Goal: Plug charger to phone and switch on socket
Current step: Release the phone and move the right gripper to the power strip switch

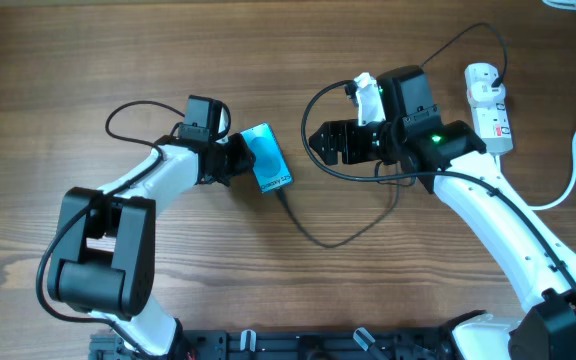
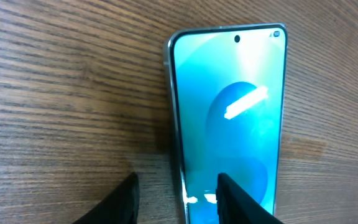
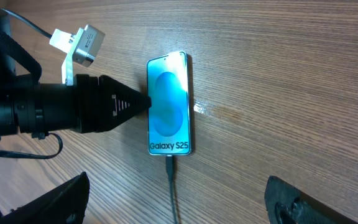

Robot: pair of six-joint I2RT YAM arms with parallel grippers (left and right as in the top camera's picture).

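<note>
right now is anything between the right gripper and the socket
Only the charger cable: it runs beneath the right gripper and arcs on to the socket. The gripper, open, points away toward the phone, so swinging back may snag it.

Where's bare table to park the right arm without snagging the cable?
Bare wood lies along the top edge above the phone and left gripper, and low centre below the charger loop. Crowded: between phone and right gripper, and around the socket.
</note>
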